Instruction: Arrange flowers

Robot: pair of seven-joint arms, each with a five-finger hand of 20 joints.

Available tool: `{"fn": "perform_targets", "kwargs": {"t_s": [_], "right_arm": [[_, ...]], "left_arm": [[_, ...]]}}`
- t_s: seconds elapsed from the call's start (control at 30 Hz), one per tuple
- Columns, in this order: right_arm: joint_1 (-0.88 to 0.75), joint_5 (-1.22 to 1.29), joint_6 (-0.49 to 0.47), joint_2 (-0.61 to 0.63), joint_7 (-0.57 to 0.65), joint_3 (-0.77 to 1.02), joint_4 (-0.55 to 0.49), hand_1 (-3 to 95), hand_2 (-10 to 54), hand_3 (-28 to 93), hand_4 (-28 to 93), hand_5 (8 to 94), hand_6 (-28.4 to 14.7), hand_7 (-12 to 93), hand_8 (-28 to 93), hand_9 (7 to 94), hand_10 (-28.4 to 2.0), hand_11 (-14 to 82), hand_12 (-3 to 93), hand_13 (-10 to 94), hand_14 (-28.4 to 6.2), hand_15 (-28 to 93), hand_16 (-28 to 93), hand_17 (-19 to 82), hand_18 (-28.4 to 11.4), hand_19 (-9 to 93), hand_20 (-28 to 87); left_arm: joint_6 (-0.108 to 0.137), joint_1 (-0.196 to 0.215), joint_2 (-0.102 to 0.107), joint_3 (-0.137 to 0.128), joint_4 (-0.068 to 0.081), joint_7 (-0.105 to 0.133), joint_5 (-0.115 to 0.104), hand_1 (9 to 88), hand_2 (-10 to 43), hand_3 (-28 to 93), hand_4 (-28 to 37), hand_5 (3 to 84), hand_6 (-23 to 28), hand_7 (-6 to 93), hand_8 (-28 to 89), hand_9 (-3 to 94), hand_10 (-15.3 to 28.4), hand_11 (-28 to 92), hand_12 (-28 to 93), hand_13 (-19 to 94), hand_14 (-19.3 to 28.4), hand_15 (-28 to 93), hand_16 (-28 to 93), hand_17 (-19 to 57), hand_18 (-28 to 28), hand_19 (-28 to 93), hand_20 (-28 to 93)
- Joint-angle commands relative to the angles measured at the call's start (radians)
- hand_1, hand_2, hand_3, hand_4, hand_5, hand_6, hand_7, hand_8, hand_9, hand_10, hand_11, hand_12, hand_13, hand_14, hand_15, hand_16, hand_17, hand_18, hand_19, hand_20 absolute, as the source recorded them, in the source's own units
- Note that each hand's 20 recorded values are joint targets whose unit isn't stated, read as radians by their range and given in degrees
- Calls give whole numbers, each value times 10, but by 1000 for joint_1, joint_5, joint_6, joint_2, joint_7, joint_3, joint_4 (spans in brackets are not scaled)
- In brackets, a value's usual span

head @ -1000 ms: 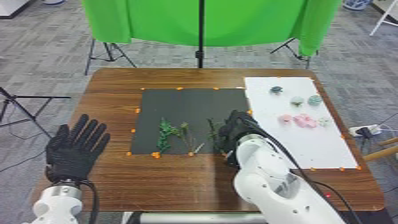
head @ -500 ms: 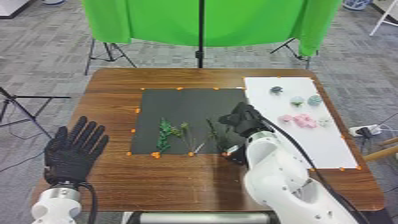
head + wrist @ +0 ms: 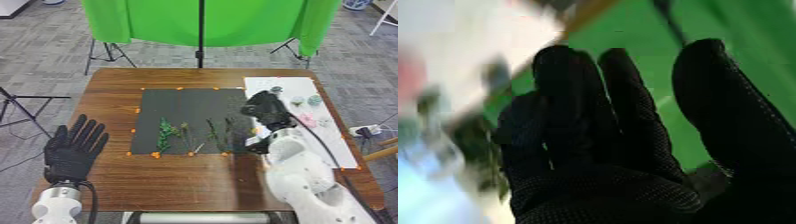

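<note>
Right black-gloved hand [image 3: 269, 107]: over inner edge of rectangular white sheet [image 3: 266, 83], fingers extended, thumb wide apart, nothing held. Left black-gloved hand [image 3: 71, 157]: left side of brown wooden table [image 3: 120, 192], fingers straight, spread, empty. Slender green leafy stems [image 3: 164, 134]: near side of rectangular black mat [image 3: 188, 104]. Round pink flower head [image 3: 307, 120], round pale-green flower head [image 3: 314, 100], small dark blue-grey flower head [image 3: 276, 90]: on sheet.

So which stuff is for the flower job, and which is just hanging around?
For the flowers:
- pink flower
- pale green flowers
- leafy green sprigs
- black sheet
- white sheet
- right hand

Probably just around:
- green cloth behind the table
- black pole
</note>
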Motion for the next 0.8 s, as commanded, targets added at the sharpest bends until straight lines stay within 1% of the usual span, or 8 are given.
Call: {"fn": "perform_targets", "kwargs": {"t_s": [0.03, 0.17, 0.2, 0.23, 0.3, 0.43, 0.63, 0.8], "right_arm": [[42, 31, -133, 134, 41, 52, 111, 433, -94, 783, -238, 524, -71, 124, -107, 483, -172, 120, 151, 486, -184, 645, 201, 257, -256, 863, 494], [95, -19, -116, 156, -20, -1, 210, 473, -95, 786, -274, 493, -63, 119, -106, 455, -148, 104, 143, 484, -170, 619, 187, 251, -252, 853, 498], [112, -57, -106, 161, -27, -23, 235, 483, -95, 786, -276, 488, -61, 120, -107, 445, -140, 101, 141, 484, -166, 613, 185, 248, -251, 849, 497], [127, -79, -106, 167, -20, -40, 247, 491, -95, 790, -278, 481, -57, 124, -108, 439, -134, 101, 140, 485, -163, 609, 183, 247, -249, 846, 497], [124, -120, -108, 172, -5, -39, 248, 503, -95, 794, -280, 475, -53, 128, -112, 432, -129, 100, 137, 486, -160, 606, 181, 249, -247, 845, 498], [106, -122, -136, 167, 42, -17, 240, 518, -95, 806, -282, 485, -45, 136, -118, 436, -128, 100, 134, 502, -154, 611, 182, 269, -247, 862, 505], [113, -96, -244, 163, 73, -11, 257, 543, -95, 766, -283, 530, -48, 141, -120, 517, -153, 118, 152, 528, -151, 613, 260, 279, -249, 868, 505], [127, -112, -225, 158, 68, -39, 291, 593, -95, 693, -283, 602, -38, 158, -120, 603, -153, 170, 172, 571, -129, 575, 321, 291, -244, 868, 494]], "left_arm": [[-20, 29, -10, -4, 3, 10, 1, 254, 160, 765, -283, 420, 74, 121, -93, 343, 135, 164, 98, 263, 134, 281, -46, -45, 126, 278, 157], [-15, 23, -13, -1, 12, 1, 8, 255, 161, 764, -283, 421, 74, 120, -93, 343, 135, 164, 98, 264, 134, 279, -45, -45, 126, 276, 157], [0, 20, -13, 4, 12, 5, -2, 255, 161, 765, -283, 420, 74, 121, -93, 343, 135, 164, 99, 264, 134, 279, -45, -45, 126, 276, 157], [-9, 20, -15, 5, 14, 7, -6, 255, 161, 765, -283, 420, 74, 121, -93, 343, 134, 164, 99, 264, 134, 279, -45, -45, 126, 276, 157], [-13, 12, -17, 11, 16, -4, 9, 255, 161, 765, -283, 420, 74, 121, -93, 343, 135, 164, 99, 264, 133, 280, -45, -44, 126, 276, 157], [-6, 14, -17, 9, 16, -2, 5, 256, 161, 764, -283, 420, 73, 121, -93, 343, 135, 164, 100, 263, 134, 279, -45, -44, 126, 274, 157], [-4, 13, -18, 8, 17, -8, 2, 255, 161, 765, -283, 420, 74, 120, -93, 343, 134, 165, 100, 263, 134, 278, -44, -44, 126, 273, 158], [-1, 11, -19, 10, 19, -8, 1, 256, 162, 762, -283, 420, 73, 122, -93, 343, 134, 165, 100, 262, 134, 278, -44, -44, 126, 273, 158]]}}
